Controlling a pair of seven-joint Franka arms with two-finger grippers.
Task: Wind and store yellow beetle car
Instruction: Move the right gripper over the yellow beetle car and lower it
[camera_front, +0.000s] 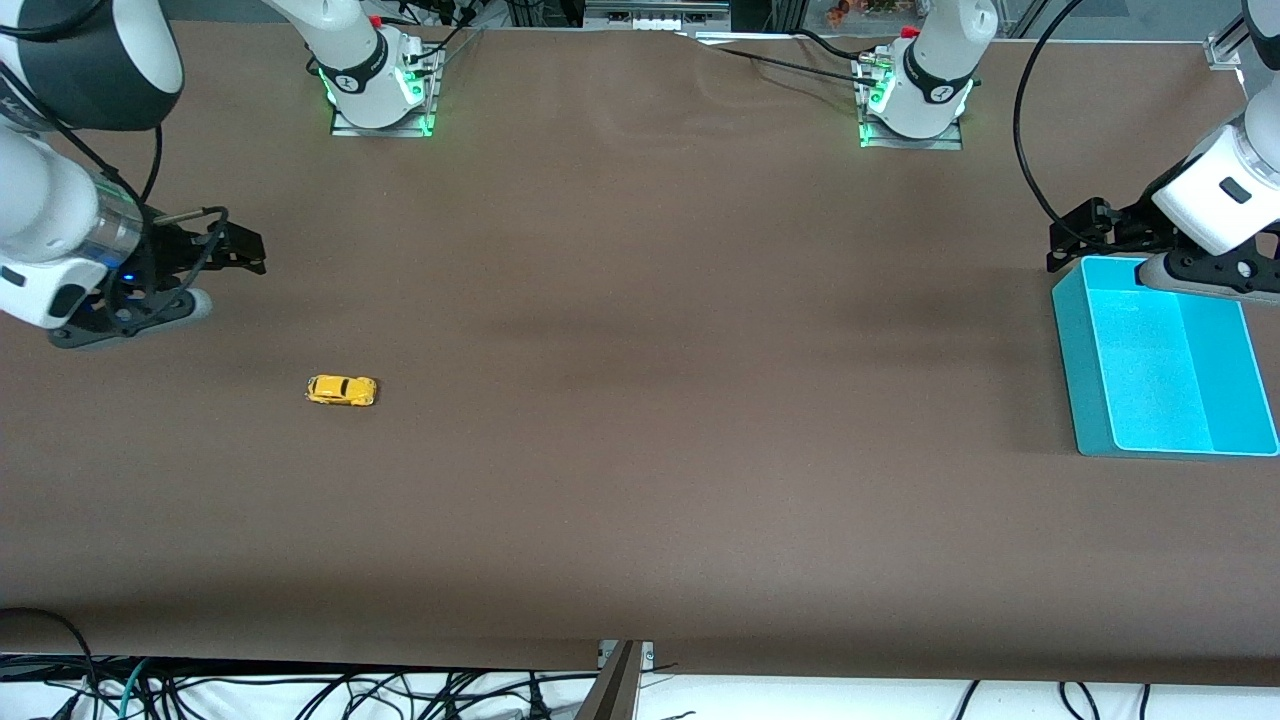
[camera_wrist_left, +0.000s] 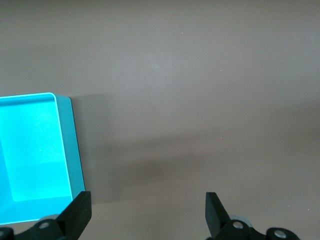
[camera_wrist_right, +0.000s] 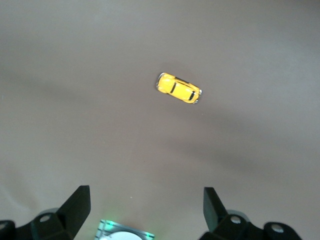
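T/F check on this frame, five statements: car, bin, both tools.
1. The yellow beetle car sits on the bare table, toward the right arm's end. True.
2. The car is already in the teal bin. False: the bin holds nothing and stands at the left arm's end.
3. The right tool is shut on the car. False: its jaws are open and empty, and the car lies apart from it.
4. The left tool is open, over the table beside the bin's edge. True.
5. The car lies on its roof. False: it stands on its wheels, roof up.
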